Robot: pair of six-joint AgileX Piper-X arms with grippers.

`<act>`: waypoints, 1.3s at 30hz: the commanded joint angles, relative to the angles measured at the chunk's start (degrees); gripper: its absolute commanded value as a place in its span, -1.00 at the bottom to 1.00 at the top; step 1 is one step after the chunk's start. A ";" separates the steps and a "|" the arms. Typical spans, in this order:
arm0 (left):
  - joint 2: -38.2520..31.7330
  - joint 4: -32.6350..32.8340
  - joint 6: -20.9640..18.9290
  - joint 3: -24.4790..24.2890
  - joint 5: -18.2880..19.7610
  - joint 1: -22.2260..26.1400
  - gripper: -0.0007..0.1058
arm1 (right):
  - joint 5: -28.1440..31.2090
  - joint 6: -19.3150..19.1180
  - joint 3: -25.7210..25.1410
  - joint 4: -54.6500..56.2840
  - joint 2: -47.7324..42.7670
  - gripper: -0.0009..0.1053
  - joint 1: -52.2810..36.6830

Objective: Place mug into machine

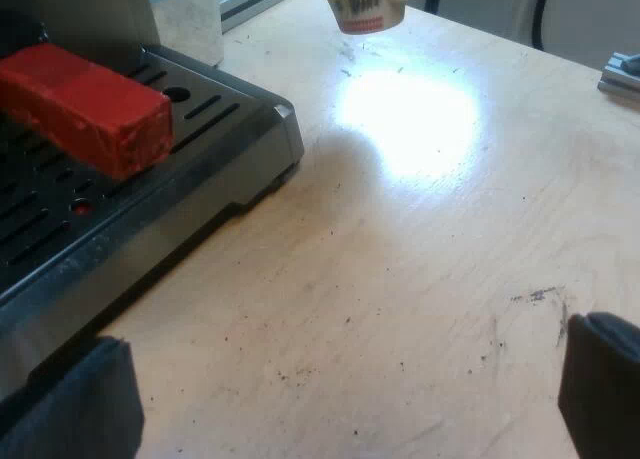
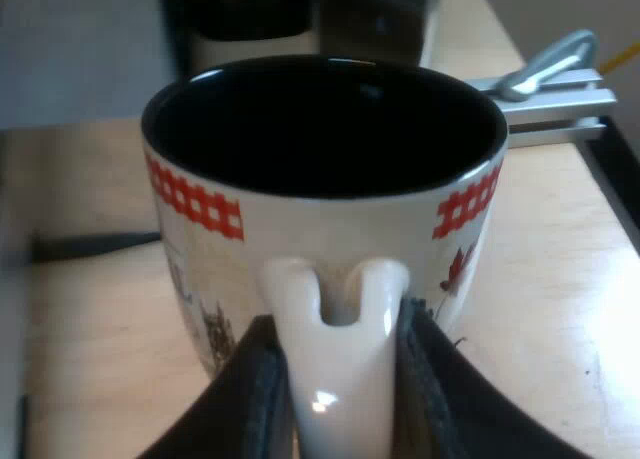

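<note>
A white mug with a black inside and a red checkered band hangs above the wooden table, and my right gripper is shut on its handle, one black finger on each side. From the left wrist view the same mug floats over the table some way beyond the espresso machine's drip tray. The red end of the holder's handle sticks out over that tray. My left gripper is open low over the table beside the tray, nothing between its fingers.
The wooden table stretches between the drip tray and the mug, with a bright glare patch on it. A metal rail with a clamp lies at the table's edge beyond the mug. Dark objects stand behind the mug.
</note>
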 commanded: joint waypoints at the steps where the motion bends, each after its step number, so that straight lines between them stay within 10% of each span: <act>1: -0.13 -0.90 -0.32 0.02 -0.41 -0.28 0.63 | 0.58 -1.13 -0.44 3.84 -5.93 -0.98 3.83; 27: -0.13 -12.92 -4.05 6.19 -17.10 -0.28 0.63 | 12.76 3.31 -0.44 16.27 -26.19 -0.98 40.68; 39: -0.13 -14.16 -4.23 6.37 -19.55 -0.28 0.63 | 18.47 0.03 9.41 -10.44 -18.26 -0.98 47.07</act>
